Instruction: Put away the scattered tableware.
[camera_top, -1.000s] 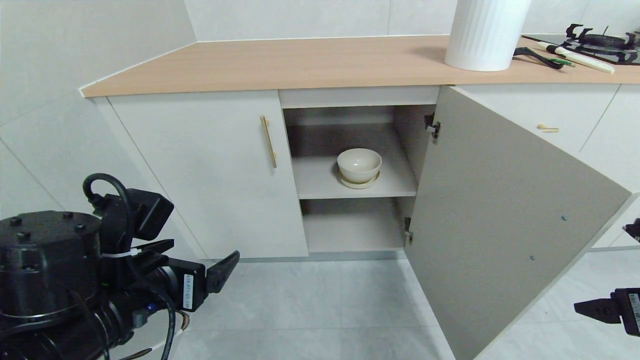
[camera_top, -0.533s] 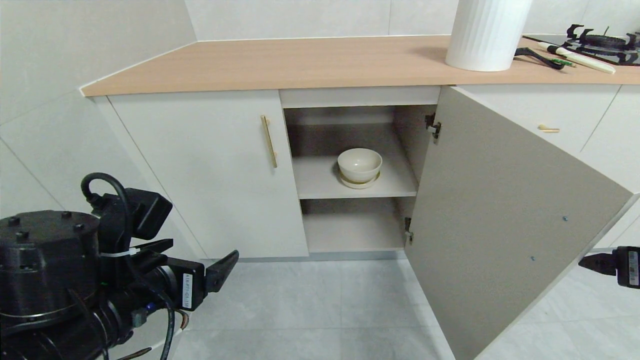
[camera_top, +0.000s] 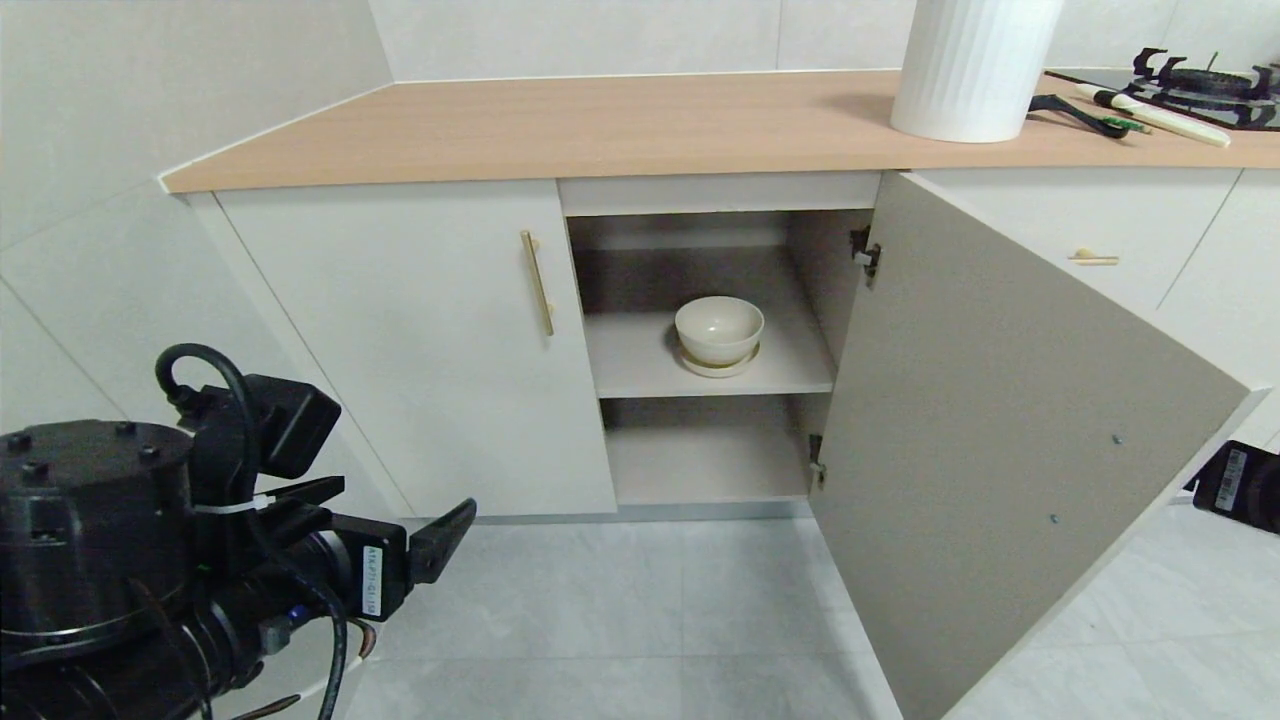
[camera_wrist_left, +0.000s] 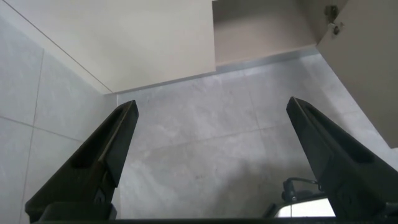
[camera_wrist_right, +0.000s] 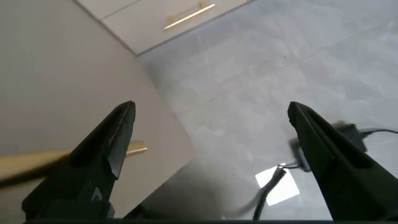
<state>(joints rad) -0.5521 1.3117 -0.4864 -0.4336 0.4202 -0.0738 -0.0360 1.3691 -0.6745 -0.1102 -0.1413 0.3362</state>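
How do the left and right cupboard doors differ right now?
The left door is shut; the right door is swung wide open. The left door shows its outer face and gold handle; the right door shows its grey inner face. Both hang on one cabinet.

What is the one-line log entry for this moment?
grey cupboard door: open | cream ceramic bowl: on saucer, upper shelf | left gripper: open, above floor | right gripper: open, beside door's outer face

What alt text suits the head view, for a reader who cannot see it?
A cream bowl on a small plate sits on the upper shelf of an open cabinet, door swung right. The left gripper hangs open, lower left.
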